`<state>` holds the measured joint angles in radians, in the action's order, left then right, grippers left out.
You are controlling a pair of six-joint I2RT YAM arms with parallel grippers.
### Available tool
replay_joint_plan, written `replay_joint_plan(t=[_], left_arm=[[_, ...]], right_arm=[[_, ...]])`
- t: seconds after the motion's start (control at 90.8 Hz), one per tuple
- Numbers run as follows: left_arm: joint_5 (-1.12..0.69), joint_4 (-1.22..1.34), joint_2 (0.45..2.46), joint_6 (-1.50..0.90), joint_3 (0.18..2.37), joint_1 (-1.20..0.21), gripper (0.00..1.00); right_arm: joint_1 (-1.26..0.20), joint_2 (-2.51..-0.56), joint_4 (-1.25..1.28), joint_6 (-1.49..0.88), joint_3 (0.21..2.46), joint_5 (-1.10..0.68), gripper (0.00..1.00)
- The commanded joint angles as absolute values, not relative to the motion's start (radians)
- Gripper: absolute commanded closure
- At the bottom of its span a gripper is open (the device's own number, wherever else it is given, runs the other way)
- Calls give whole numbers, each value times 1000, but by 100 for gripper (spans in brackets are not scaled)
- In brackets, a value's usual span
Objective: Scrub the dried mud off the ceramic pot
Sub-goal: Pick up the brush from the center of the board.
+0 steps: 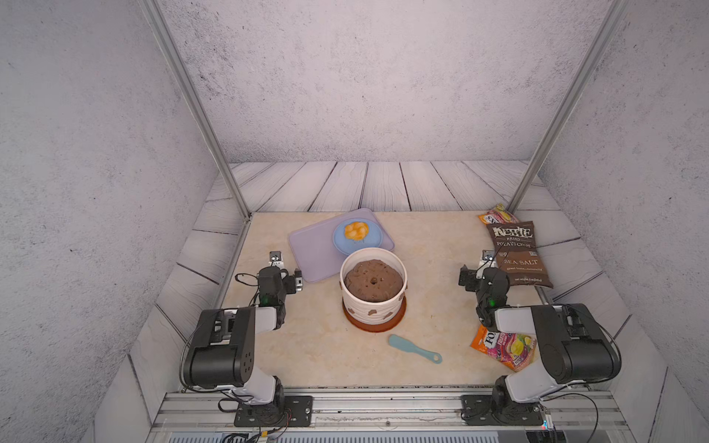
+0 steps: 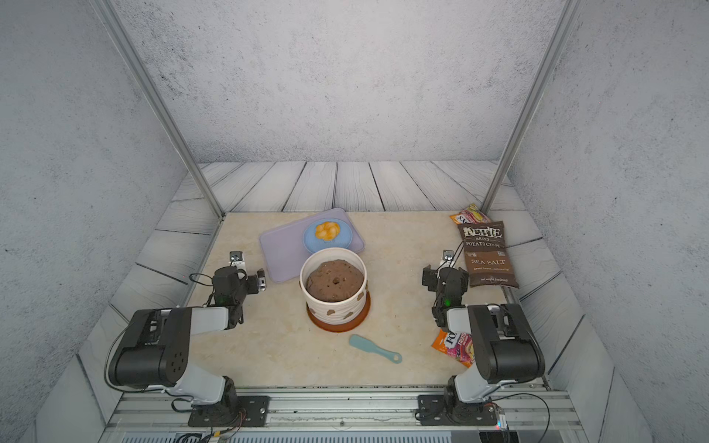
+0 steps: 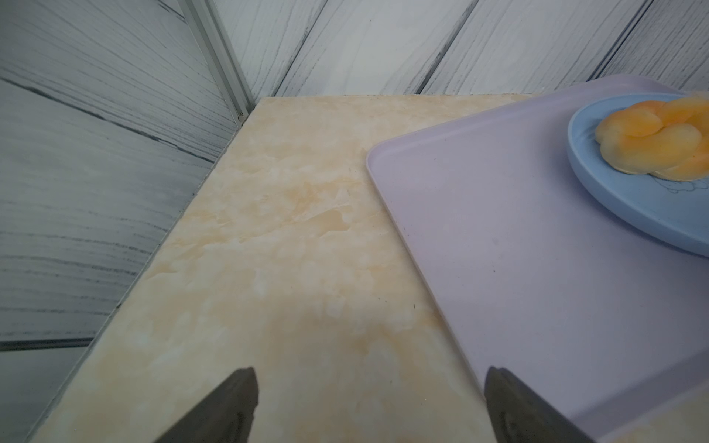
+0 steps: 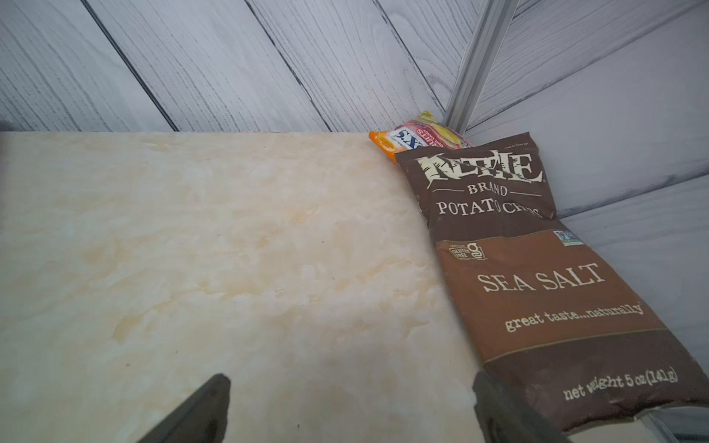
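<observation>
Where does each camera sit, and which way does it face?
Top views: high above the robot's base, looking down and forward at the ceramic pot; left arm and right arm show.
Left wrist: on the left arm, facing the lilac tray and blue plate; left hand, open, shows.
Right wrist: on the right arm, facing the Kettle chips bag; right hand, open, shows.
Shared: top views also show tray and bag.
</observation>
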<state>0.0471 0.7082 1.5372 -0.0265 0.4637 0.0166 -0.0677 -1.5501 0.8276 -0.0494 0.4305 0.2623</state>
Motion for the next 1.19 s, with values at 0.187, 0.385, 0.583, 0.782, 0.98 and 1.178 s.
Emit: replay_joint_plan(t=[0.187, 0.385, 0.583, 0.782, 0.98, 1.178], left_arm=[[39, 737, 1525, -32, 470, 17, 2], [60, 699, 1506, -44, 483, 17, 2], [104, 694, 1496, -65, 485, 16, 2], [93, 473, 1309, -64, 528, 17, 2], [69, 9, 1080, -249, 677, 17, 2], [-99, -327, 937, -353, 791, -7, 2]], right_arm=[[-65, -1562, 845, -57, 422, 255, 1], [-63, -1538, 809, -61, 438, 271, 1], [-64, -1535, 815, -50, 434, 256, 1], [-64, -1352, 621, -19, 465, 149, 1], [-65, -1156, 198, 11, 598, -143, 1], [-69, -1056, -171, 98, 752, -405, 1]])
